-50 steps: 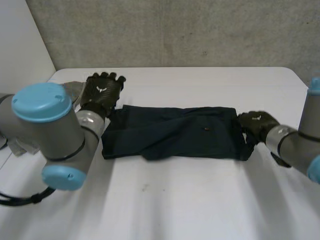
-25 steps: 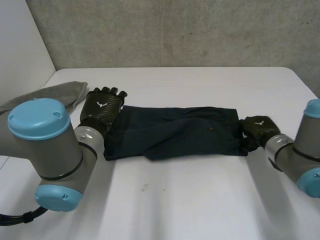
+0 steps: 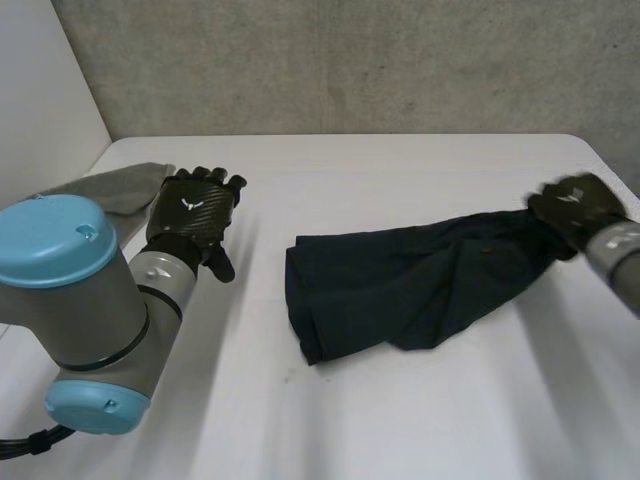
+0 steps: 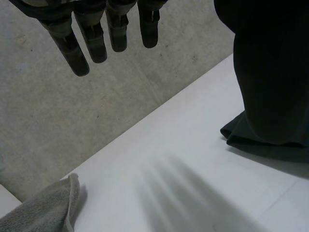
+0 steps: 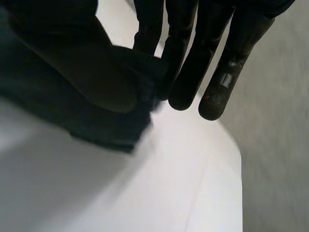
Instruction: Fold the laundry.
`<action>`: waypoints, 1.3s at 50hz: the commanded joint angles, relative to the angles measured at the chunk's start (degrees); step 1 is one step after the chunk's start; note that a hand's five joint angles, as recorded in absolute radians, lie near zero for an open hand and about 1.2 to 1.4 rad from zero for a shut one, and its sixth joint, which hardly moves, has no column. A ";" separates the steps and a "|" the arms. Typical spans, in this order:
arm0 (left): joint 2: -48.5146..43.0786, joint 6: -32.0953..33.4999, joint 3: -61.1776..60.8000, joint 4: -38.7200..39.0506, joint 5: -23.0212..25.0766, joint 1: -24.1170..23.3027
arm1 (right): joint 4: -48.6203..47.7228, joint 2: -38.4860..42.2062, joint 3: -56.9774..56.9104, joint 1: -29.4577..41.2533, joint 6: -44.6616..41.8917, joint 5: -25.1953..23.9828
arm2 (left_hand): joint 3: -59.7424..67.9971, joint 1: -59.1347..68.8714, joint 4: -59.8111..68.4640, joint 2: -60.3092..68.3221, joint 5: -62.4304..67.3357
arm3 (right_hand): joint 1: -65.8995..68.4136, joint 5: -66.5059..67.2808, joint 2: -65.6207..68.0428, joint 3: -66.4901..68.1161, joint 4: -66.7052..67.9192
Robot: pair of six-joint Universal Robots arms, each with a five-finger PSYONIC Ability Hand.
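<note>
Contact with the dark garment (image 3: 400,285) is given up by the left hand (image 3: 193,212), which a moment ago was laid on the cloth's 9 o'clock end. It is now held above the worktop (image 3: 400,420) with fingers straight and spread and nothing in them, and the grey towel (image 3: 115,188) is just beside it toward 10 o'clock. The garment's 3 o'clock end is pinched between the thumb and fingers of the right hand (image 3: 578,205) and is raised off the worktop. The whole piece is found dragged from the centre toward 3 o'clock, its free end lying flat and well apart from the left hand. The flat lay is judged mostly kept, so the garment is unlikely to need spreading again before the next fold is made.
</note>
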 commanded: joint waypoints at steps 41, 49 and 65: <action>-4.65 -7.99 15.65 -3.36 -4.29 -8.06 | 12.05 1.37 -18.39 22.29 37.20 -8.53 | -0.85 -0.47 -0.46 -0.54 -1.45 | -34.78 -45.75 -47.14 -47.62 -48.00; -13.89 -10.45 23.66 -10.84 -4.29 -11.43 | 17.50 9.54 -27.97 22.38 37.38 -7.74 | -1.19 -0.80 -0.80 -0.87 -1.79 | -44.54 -55.50 -56.89 -57.38 -57.75; -22.86 -15.11 29.12 -24.82 -4.38 -10.99 | 28.76 25.98 -39.23 22.47 30.97 -7.57 | -1.19 -0.80 -0.80 -0.87 -1.79 | -44.80 -55.76 -57.15 -57.64 -58.01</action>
